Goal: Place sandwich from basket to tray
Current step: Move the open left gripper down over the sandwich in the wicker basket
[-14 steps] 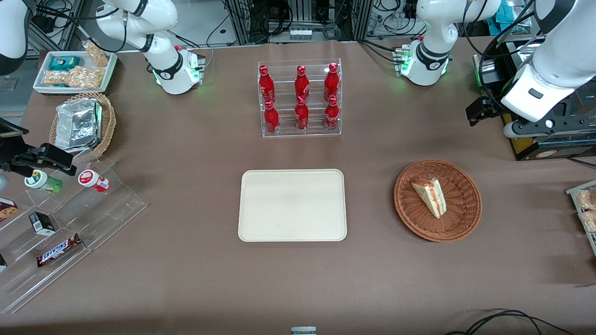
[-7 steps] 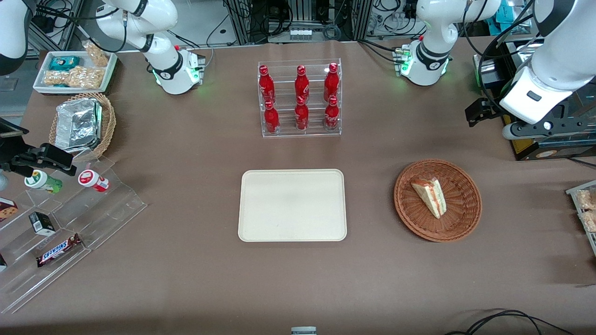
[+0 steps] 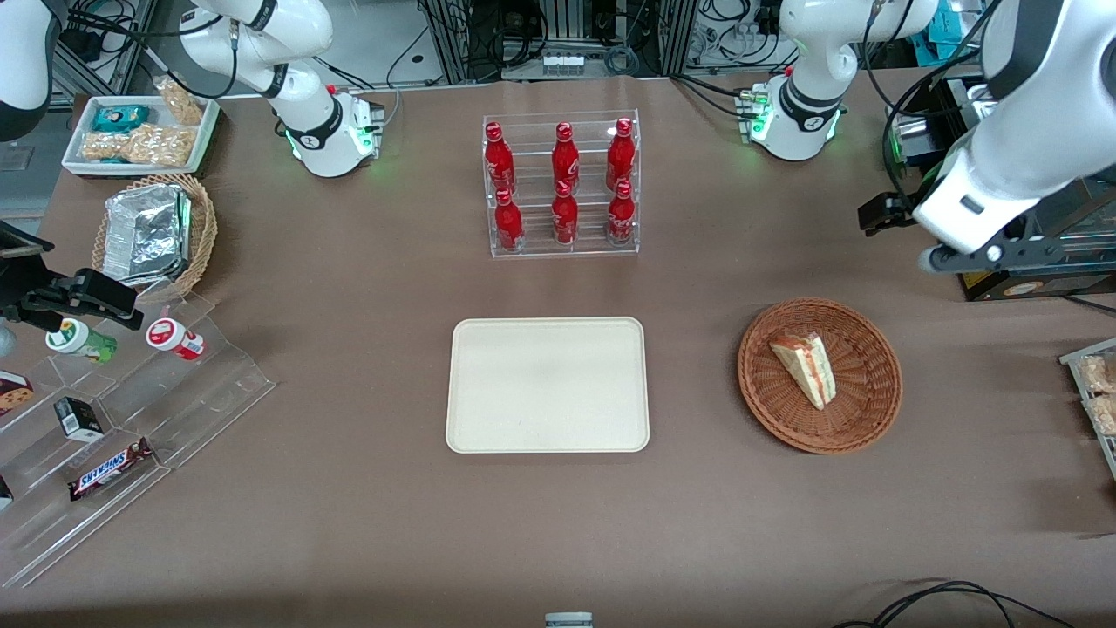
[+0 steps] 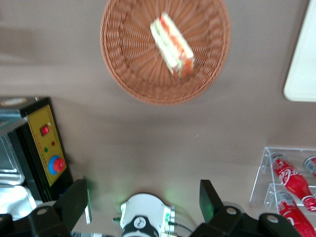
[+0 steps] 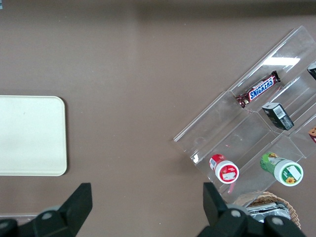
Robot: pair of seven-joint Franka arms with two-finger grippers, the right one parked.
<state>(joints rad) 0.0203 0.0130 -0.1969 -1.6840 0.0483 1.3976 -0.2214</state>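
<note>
Hovering with fingers spread and empty, hand (image 4: pixel 143 200) high above table, farther from front camera than basket (image 3: pixel 819 376), where sandwich (image 3: pixel 805 367) lies ready for pickup; tray (image 3: pixel 547 384) bare beside it.

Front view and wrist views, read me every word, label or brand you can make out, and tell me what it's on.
"SNICKERS": on the chocolate bar in the clear stepped rack.
Red bottles: white script too small to read.
Small jars and carton: labels unreadable.
Gripper, above the table near the basket: no text.
</note>
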